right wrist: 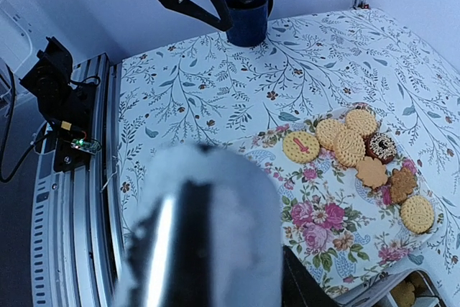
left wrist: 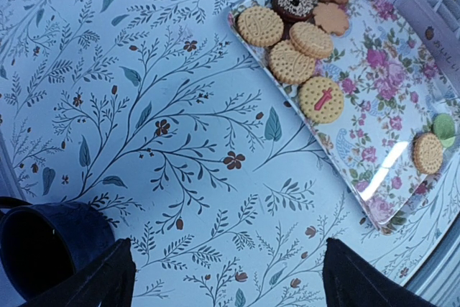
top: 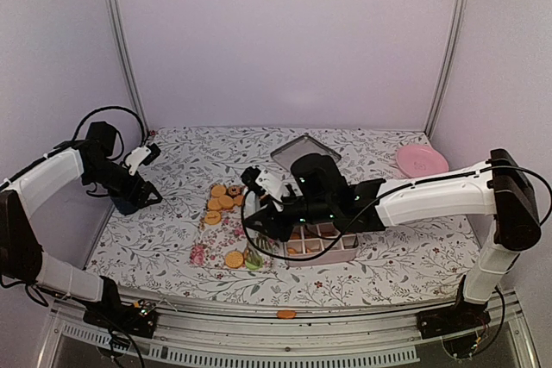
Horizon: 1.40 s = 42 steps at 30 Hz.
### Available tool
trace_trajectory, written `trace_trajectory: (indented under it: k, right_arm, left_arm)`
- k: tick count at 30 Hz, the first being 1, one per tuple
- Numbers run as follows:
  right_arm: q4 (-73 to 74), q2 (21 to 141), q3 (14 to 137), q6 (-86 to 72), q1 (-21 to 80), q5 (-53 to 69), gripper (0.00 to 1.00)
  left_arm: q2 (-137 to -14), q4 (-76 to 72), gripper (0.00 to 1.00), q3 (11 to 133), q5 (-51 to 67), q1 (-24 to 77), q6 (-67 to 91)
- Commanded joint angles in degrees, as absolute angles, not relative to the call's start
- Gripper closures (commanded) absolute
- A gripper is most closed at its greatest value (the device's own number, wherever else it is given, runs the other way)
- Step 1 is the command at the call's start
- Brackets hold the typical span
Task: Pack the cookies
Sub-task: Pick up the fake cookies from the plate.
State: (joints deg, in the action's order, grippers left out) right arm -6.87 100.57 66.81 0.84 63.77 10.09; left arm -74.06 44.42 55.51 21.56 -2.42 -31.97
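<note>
The cookies [top: 222, 200] lie in a cluster at the far end of a floral tray [top: 211, 239]; most are orange-golden, one is dark brown [left wrist: 292, 3]. One more golden cookie [top: 234, 258] lies at the tray's near end. My left gripper [left wrist: 230, 282] is open and empty above bare tablecloth, left of the tray, beside a dark blue cup [left wrist: 39, 249]. My right gripper [top: 267, 200] hovers over the tray's right edge. In the right wrist view a blurred white and metal tool fills the foreground and hides the jaws.
A compartment box [top: 321, 246] holding some cookies stands right of the tray, under the right arm. A metal lid [top: 304, 152] lies behind it and a pink plate [top: 423, 159] at the far right. One cookie [top: 285, 314] lies on the front rail.
</note>
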Motion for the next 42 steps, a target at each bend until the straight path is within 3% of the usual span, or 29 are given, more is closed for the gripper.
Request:
trace_trajectory:
  k: [1, 29, 42]
  right_arm:
    - [-8.66, 101.04, 66.25, 0.35, 64.22, 12.99, 0.61]
    - [-8.87, 98.96, 66.43, 0.83, 64.19, 12.44, 0.63]
    - [-8.00, 98.51, 66.04, 4.02, 60.28, 3.73, 0.67]
  left_arm:
    - [-73.91, 44.21, 0.09, 55.28, 21.63, -2.38, -32.70]
    - [-73.74, 44.29, 0.09, 55.46, 21.47, -2.37, -32.60]
    - [-73.81, 44.47, 0.09, 55.72, 21.84, -2.42, -32.36]
